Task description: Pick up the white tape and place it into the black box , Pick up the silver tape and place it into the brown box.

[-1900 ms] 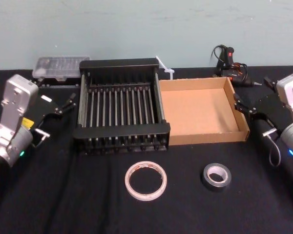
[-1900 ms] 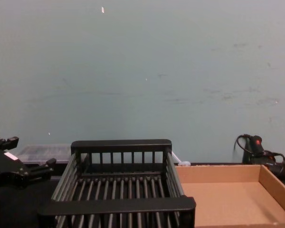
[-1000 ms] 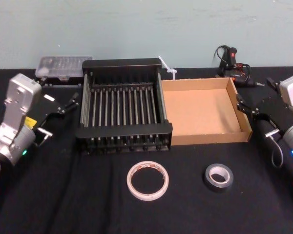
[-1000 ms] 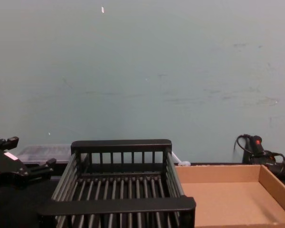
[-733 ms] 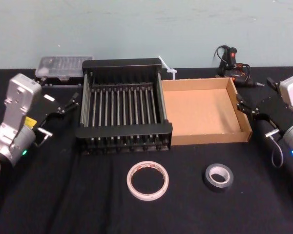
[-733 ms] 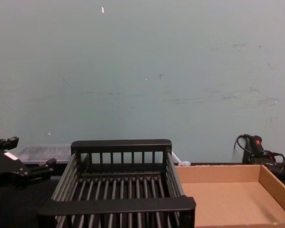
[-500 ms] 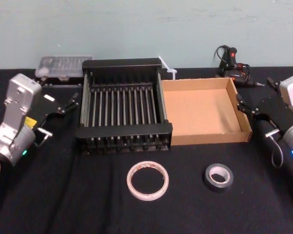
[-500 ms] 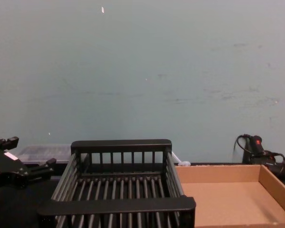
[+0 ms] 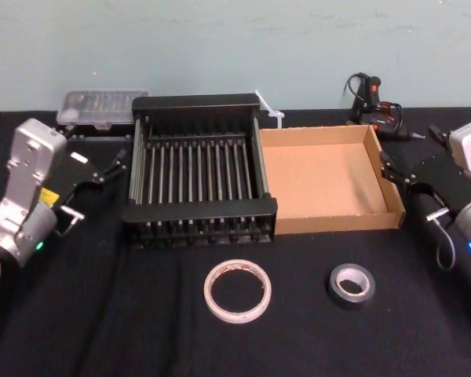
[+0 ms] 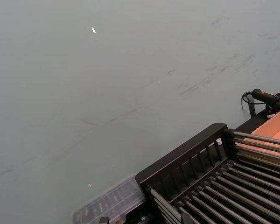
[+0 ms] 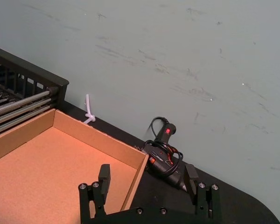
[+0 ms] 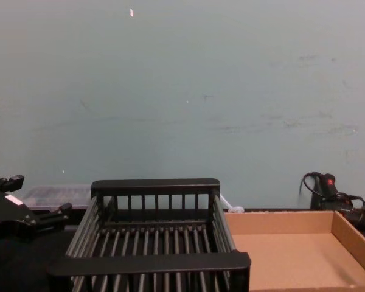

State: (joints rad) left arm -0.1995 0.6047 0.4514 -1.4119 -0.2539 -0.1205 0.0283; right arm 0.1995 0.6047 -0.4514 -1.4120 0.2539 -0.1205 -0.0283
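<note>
Black tabletop [image 9: 102, 330]: two tapes, two boxes.
White tape [image 9: 237, 291], silver tape [image 9: 351, 285], black box [image 9: 198, 170], brown box [image 9: 327, 180]; left tool [image 9: 100, 173] and right tool [image 11: 147, 186] flank them, fingers apart, empty.

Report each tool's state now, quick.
Left tool: open, holding nothing, beside the black box's left side.
Right tool: open, holding nothing, at the brown box's right wall.

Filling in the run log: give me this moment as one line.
stage: before first pick | white tape, silver tape: on table | black box, brown box: empty | left gripper: open, beside black box | right gripper: open, at brown box
</note>
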